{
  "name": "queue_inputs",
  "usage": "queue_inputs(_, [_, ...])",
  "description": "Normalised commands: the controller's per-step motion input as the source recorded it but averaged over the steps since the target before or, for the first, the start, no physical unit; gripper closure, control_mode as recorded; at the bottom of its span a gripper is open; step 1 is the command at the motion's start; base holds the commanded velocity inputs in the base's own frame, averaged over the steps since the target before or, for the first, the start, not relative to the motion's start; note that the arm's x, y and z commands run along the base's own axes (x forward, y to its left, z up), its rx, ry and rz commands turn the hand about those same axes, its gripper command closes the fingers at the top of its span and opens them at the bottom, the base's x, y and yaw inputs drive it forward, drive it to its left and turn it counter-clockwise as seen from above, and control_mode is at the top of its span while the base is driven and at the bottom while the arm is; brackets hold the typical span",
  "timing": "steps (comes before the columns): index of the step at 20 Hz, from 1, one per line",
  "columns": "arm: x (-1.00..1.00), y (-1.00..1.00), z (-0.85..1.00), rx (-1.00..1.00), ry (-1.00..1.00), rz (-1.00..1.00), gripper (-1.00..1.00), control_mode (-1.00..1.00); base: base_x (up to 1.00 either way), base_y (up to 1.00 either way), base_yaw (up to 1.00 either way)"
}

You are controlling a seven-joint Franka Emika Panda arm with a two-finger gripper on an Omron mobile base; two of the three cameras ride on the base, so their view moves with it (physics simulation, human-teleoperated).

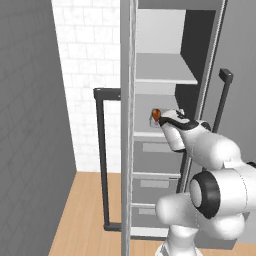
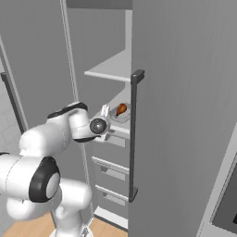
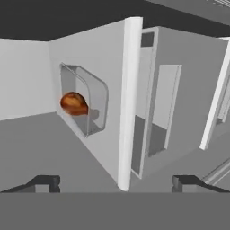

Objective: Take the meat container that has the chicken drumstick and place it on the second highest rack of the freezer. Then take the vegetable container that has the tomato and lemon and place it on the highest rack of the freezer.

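Left base view, freezer: the tall narrow grey freezer cabinet (image 1: 150,150) stands open, its door swung to the left with a long dark vertical handle (image 1: 102,160).
Left base view, racks: the upper flat pale-grey shelf (image 1: 162,70) is bare; the second pale shelf (image 1: 145,134) sits below it, above the grey drawers (image 1: 152,160).
Left base view, meat container: the small shallow light-grey rectangular tray (image 1: 152,120) rests on the second shelf, toward its right, with the glossy reddish-brown chicken drumstick (image 1: 156,114) in it.
Left base view, arm: the white arm reaches up from the lower right; its hand is just beside the tray and hides the fingers.
Right base view, meat container: the tray (image 2: 124,115) lies on the lower shelf (image 2: 118,126), drumstick (image 2: 121,109) inside, under the upper shelf (image 2: 113,68).
Right base view, gripper: the two-finger gripper (image 2: 106,111) is just left of the tray, apart from it.
Hand view, gripper: the dark fingertips (image 3: 45,183) stand wide apart with nothing between them.
Hand view, meat container: the tray (image 3: 96,96) with the drumstick (image 3: 74,104) lies flat against the shelf surface (image 3: 96,54), well beyond the tips.
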Motion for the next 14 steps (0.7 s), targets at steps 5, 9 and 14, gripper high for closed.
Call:
queue_inputs(5, [-0.49,0.13,1.00,-0.01,-0.02,0.00,-1.00,-1.00,0.00,0.00,0.00])
queue_inputs(9, [-0.58,0.17,1.00,-0.02,-0.01,0.00,-1.00,-1.00,0.00,0.00,0.00])
queue_inputs(14, [-0.71,0.01,1.00,0.00,-0.01,0.00,-1.00,-1.00,0.00,0.00,0.00])
